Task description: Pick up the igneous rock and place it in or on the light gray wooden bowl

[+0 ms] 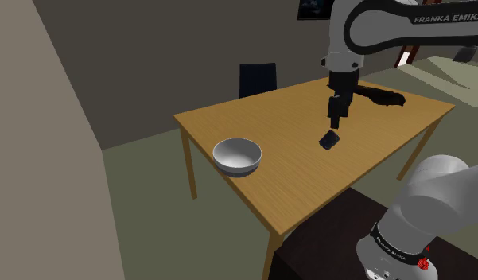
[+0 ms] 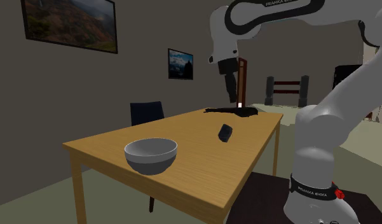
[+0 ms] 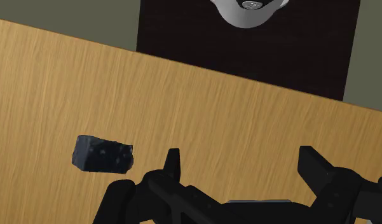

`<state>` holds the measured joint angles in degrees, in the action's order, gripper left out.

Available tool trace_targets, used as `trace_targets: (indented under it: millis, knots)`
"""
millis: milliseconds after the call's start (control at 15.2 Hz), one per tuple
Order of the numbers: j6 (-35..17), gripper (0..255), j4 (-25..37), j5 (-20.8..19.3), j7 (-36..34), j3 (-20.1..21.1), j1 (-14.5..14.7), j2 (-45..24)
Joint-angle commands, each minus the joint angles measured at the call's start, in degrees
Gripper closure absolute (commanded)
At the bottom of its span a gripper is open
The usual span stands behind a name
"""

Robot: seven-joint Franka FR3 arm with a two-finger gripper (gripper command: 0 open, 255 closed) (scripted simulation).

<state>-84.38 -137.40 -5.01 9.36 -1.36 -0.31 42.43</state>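
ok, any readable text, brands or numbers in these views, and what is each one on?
"FRANKA EMIKA": white letters on the dark band of the arm's upper link, shoulder view.
"FRANKA EMIKA": the same band in the second exterior view, at the picture's top edge, just readable.
White lettering on the base ring of the arm: too small to read.
Red mark beside that ring: too small to read.
No other text or numbers visible.

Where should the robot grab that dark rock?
I'd come straight down from above and pinch the rock across its narrow middle. It is an oblong lying on the table, so its long sides suit the open fingers.
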Motion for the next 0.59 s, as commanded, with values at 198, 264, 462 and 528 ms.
trace_targets:
  millis: [198,264,462,528]
  knots:
    - [-5.8,0,-6.6,-4.6,8.9,-4.3,0.5,5.3]
    - [-7.8,0,-8.5,-6.2,11.9,-5.9,0.6,6.8]
    - [-14.3,0,-13.6,-11.1,20.9,-11.4,0.6,10.3]
    - [-16.6,0,-15.1,-12.8,23.9,-13.5,0.6,11.1]
